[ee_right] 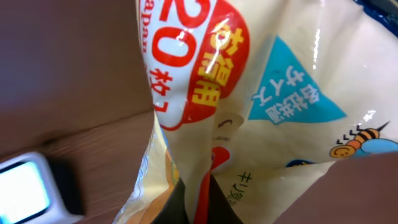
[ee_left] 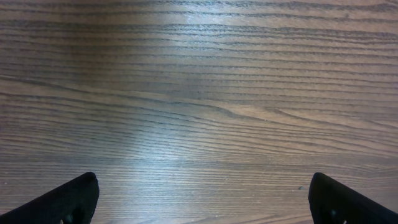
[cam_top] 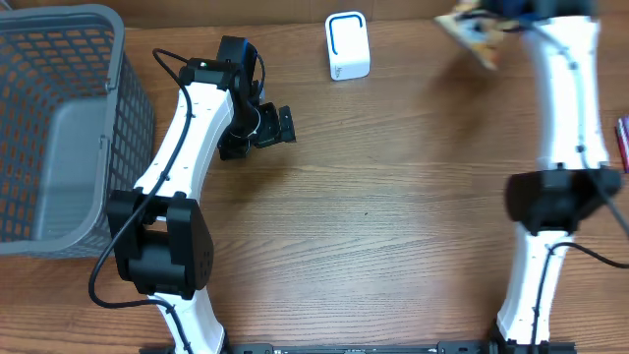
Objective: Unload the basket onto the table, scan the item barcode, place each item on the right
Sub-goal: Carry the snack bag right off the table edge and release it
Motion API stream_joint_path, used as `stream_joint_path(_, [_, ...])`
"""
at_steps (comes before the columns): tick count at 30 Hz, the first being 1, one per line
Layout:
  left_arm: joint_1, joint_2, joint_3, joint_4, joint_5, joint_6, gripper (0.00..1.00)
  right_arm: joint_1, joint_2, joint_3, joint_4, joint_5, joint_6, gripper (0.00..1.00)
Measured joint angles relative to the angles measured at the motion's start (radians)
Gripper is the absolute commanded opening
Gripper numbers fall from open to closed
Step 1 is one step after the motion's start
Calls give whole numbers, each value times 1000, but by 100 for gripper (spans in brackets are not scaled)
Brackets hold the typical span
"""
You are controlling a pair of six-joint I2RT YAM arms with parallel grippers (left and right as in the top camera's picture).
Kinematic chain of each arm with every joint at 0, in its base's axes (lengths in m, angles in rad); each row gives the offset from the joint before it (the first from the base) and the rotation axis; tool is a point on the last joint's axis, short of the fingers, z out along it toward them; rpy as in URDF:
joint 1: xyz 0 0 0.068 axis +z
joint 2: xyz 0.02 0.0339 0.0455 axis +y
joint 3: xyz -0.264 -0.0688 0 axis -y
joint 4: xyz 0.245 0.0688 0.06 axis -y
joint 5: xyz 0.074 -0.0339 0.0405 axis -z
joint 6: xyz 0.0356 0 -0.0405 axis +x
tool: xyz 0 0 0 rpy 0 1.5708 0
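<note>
Bag of 20 sheets is hanging tilted to the right of the white scanner (cam_top: 347, 45), apart from it, at the table's (cam_top: 393, 216) far edge; it is blurred in the overhead view. Right gripper (cam_top: 506, 12) is pinching the bag, fingers closed tight on the packet. In the right wrist view the bag's cream face with red and blue Japanese print is filling most of the frame, and the scanner is showing low on the left, past the bag's edge.

Left gripper (cam_top: 260, 128) is sitting to the scanner's left and nearer the robot, jaws spread fully wide and holding nothing. Only bare wood is showing between its fingertips (ee_left: 68, 199).

Grey basket (cam_top: 59, 128) is standing farther left of the scanner.
</note>
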Motion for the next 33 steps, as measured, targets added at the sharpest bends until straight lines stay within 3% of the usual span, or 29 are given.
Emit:
stream_joint_path(10, [0,0,0,0,0,0,100,-377,1,-14,-221,7,156,4])
stream_joint_path(22, [0,0,0,0,0,0,100,-723,1,-244,-132,7,233,7])
stream_joint_path(25, [0,0,0,0,0,0,100,-771,1,-290,-83,7,229,26])
stream_joint_path(29, [0,0,0,0,0,0,100,-786,1,-295,-48,-15,197,72])
stream_joint_path(33, [0,0,0,0,0,0,100,-782,1,-295,-61,-83,172,77])
